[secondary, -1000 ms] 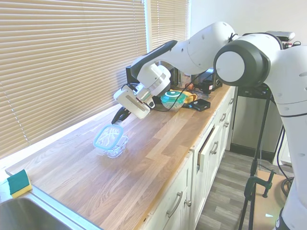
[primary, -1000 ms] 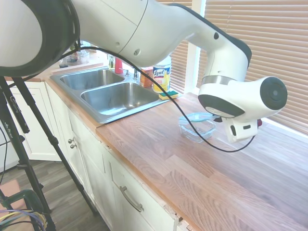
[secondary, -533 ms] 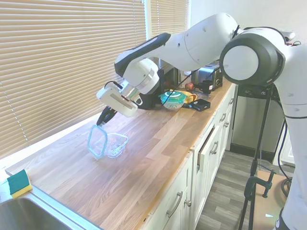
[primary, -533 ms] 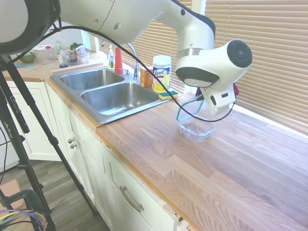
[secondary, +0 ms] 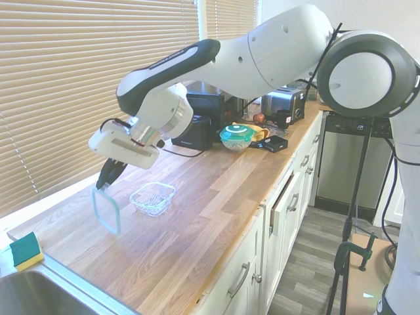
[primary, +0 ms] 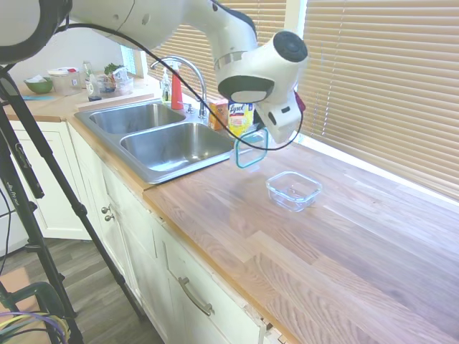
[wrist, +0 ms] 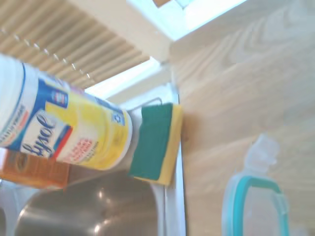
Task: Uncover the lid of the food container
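The desk runs long and bare toward the far end, with the sink at its other end. The hand is clamped on the top edge of the lid, which hangs upright on edge — flat faces vertical — above the desk, between sink and food container. The container sits open, apart from the lid. Only the wrist view shows the small gap between the sponge and the Lysol tub.

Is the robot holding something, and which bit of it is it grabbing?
Yes. The gripper holds the teal-rimmed lid by its top edge, so it hangs upright above the wooden counter, clear of the open food container.
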